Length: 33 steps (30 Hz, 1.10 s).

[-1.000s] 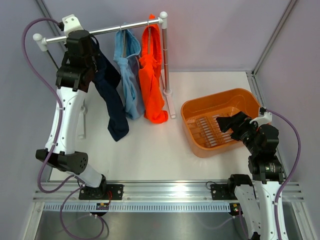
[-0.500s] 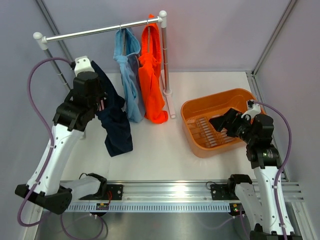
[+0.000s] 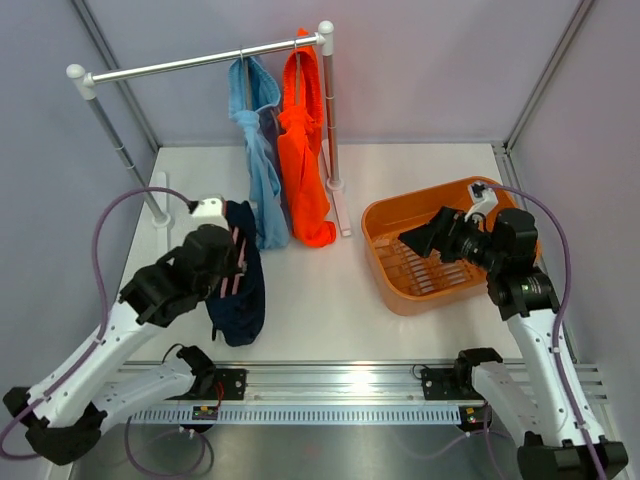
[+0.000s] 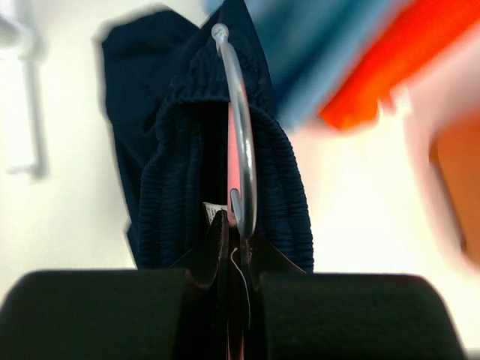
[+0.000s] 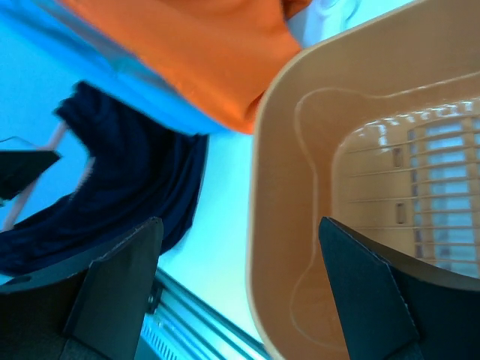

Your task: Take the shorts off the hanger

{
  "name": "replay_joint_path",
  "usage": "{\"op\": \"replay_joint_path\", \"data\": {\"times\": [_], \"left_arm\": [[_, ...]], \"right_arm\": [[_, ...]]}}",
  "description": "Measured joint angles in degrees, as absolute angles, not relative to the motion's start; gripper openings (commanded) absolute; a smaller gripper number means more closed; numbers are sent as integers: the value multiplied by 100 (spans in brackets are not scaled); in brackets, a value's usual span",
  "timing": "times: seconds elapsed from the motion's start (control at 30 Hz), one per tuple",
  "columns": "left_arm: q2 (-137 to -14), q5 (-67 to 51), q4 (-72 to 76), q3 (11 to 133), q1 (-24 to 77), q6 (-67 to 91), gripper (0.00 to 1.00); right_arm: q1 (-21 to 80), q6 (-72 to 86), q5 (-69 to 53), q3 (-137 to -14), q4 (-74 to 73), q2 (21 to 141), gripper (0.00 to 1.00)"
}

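L gripper (image 4: 234, 247) clenched on neck of the pink hanger with steel wire hook (image 4: 244, 135). The soft dark navy shorts (image 3: 240, 300) are bunched on it, low over the white table (image 3: 330, 300). R gripper (image 5: 240, 281) is spread wide above the orange plastic basket (image 3: 385, 215). Risk: the thin neck may twist in the pinch, so the shorts could drag along w/ the hanger.

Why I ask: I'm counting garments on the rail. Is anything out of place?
Only the navy shorts: off the rail, dangling on their hanger from the left fingers over the table. Light blue shorts and orange shorts hang normally.
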<state>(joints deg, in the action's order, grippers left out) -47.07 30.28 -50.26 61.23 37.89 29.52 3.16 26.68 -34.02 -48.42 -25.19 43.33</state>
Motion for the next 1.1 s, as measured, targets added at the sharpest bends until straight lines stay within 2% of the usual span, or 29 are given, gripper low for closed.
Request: {"op": "replay_joint_path", "data": {"times": [0.2, 0.37, 0.57, 0.77, 1.1], "left_arm": [[-4884, 3319, -5437, 5839, 5603, 3667, 0], [-5140, 3579, -5730, 5848, 6877, 4244, 0], [-6222, 3946, -6320, 6495, 8243, 4659, 0], [-6593, 4397, -6434, 7129, 8429, 4689, 0], [-6587, 4569, -6438, 7255, 8206, 4436, 0]], "right_arm": [[2126, 2652, -2792, -5470, -2491, 4781, 90], [3133, 2674, -2112, -5531, -2477, 5135, 89], [4405, 2674, -1160, -5804, -2604, 5817, 84], [5415, 2683, -259, -6261, -2689, 6429, 81], [5983, 2724, 408, -6532, -2781, 6855, 80]]}}
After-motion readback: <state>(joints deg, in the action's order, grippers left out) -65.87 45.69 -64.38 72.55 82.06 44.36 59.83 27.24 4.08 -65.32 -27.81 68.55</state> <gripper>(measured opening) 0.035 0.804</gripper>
